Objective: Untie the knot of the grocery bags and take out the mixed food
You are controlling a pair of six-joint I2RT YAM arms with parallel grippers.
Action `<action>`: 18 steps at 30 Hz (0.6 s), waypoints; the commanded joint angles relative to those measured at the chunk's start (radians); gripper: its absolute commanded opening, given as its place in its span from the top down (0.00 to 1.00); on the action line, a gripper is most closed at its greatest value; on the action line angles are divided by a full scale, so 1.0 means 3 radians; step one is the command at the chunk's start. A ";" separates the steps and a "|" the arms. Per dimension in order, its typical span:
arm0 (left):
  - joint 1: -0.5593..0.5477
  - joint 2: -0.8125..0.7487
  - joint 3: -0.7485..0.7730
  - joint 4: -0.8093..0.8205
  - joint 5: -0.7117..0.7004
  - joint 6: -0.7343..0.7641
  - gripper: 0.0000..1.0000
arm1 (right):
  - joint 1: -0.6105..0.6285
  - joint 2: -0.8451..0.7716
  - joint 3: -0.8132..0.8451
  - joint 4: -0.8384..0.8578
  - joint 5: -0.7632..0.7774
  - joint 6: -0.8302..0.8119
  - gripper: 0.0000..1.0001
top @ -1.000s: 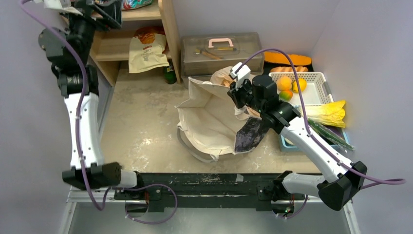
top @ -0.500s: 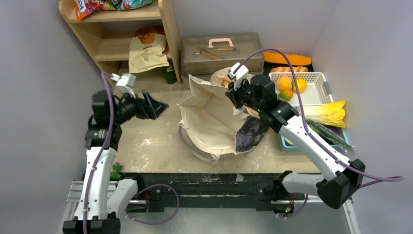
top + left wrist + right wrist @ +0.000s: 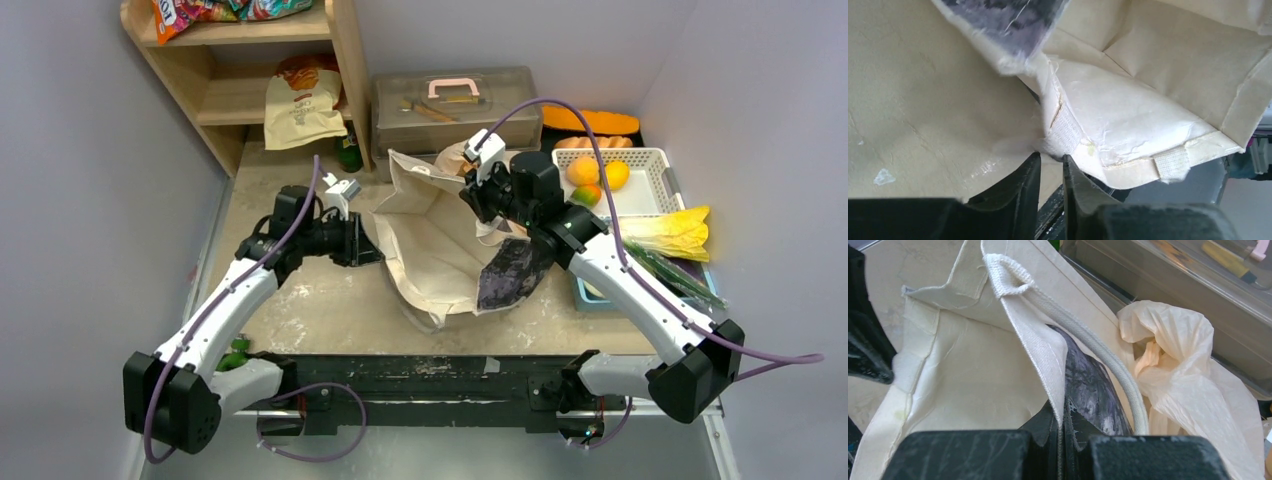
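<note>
- Left pincer (image 3: 1050,161) first: it has swung down from the shelf at the far-left corner and now noses into the left rim of the canvas tote (image 3: 430,245) in the middle of the worktop. Its jaws stand a little apart with the tote's seamed corner just at their tips, not yet pinched as far as we can tell.
- Our right pincer (image 3: 1064,416) has not shifted; it stays clamped on the tote's right rim, beside the rope handle (image 3: 1108,365).
- We see the grocery bag (image 3: 1178,375) behind the tote toward the far edge, against the clear toolbox (image 3: 455,98), with neither pincer on it. A peach twist at its top looks like the knot (image 3: 1149,351), still tied.
- Oranges (image 3: 585,170) and a long cabbage (image 3: 675,232) lie by the right edge, outside any bag.
- We judge both arms are now committed to the tote, so the untying has not begun.
</note>
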 commanded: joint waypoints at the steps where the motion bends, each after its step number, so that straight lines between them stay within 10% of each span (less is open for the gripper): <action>1: -0.0014 0.0197 0.0423 -0.0135 0.0082 0.0171 0.91 | -0.0016 0.0011 0.0115 -0.0033 -0.0297 0.0009 1.00; 18: 0.0498 0.0420 0.1688 -0.1035 0.0362 0.0406 1.00 | -0.0006 0.0379 0.0502 -0.0212 -0.0637 0.0288 1.00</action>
